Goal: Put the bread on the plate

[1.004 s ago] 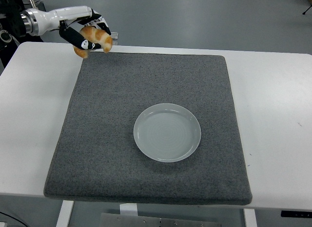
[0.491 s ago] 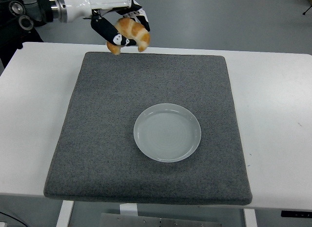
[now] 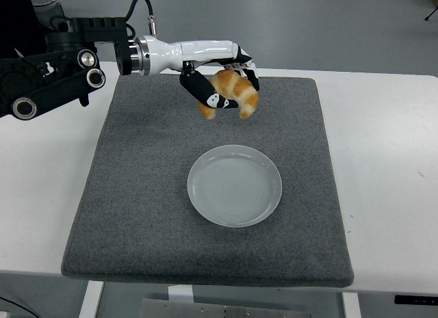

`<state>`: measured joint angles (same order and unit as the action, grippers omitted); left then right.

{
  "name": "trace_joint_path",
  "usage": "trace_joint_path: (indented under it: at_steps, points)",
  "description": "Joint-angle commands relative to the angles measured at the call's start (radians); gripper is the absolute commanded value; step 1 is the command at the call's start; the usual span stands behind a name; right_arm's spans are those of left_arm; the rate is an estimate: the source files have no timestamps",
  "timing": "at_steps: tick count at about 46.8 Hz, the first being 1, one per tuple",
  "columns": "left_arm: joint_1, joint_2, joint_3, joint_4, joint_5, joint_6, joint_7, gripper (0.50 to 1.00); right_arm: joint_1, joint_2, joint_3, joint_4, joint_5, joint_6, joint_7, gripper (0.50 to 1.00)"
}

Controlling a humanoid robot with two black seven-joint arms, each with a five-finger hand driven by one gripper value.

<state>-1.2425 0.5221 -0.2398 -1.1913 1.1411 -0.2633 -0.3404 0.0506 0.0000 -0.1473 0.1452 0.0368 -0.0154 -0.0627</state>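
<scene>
My left hand is shut on a golden-brown croissant-shaped bread and holds it in the air over the grey mat, just behind the plate. The round white plate lies empty on the middle of the mat, in front of and slightly right of the hand. The left arm reaches in from the upper left. The right arm is out of view.
The grey mat covers most of the white table. Bare table strips run along the mat's left and right sides. The floor shows beyond the table's far edge.
My left hand has carried the bread rightward and nearer, from beyond the mat's far left corner to a spot above the mat just behind the plate. More of the arm now shows.
</scene>
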Motion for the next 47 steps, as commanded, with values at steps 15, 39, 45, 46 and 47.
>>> trace_joint_path:
  at_steps: [15, 39, 45, 46, 47]
  points:
    - [0.167, -0.073, -0.001, -0.019, 0.147, 0.050, -0.002, 0.500, 0.000, 0.000, 0.000, 0.001, 0.000, 0.000, 0.001, 0.930]
    - [0.273, -0.129, 0.000, -0.008, 0.233, 0.102, -0.006, 0.500, 0.000, 0.000, 0.000, -0.001, 0.000, 0.000, 0.000, 0.932]
    - [0.294, -0.131, -0.001, -0.008, 0.255, 0.111, -0.006, 0.500, 0.000, 0.000, 0.000, -0.001, 0.000, 0.000, 0.000, 0.930]
    - [0.296, -0.129, -0.001, -0.008, 0.255, 0.111, -0.006, 0.500, 0.000, 0.000, 0.000, -0.001, 0.000, 0.000, 0.001, 0.930]
    - [0.296, -0.129, -0.001, -0.008, 0.255, 0.113, -0.006, 0.500, 0.000, 0.000, 0.000, -0.001, 0.000, 0.000, 0.000, 0.932]
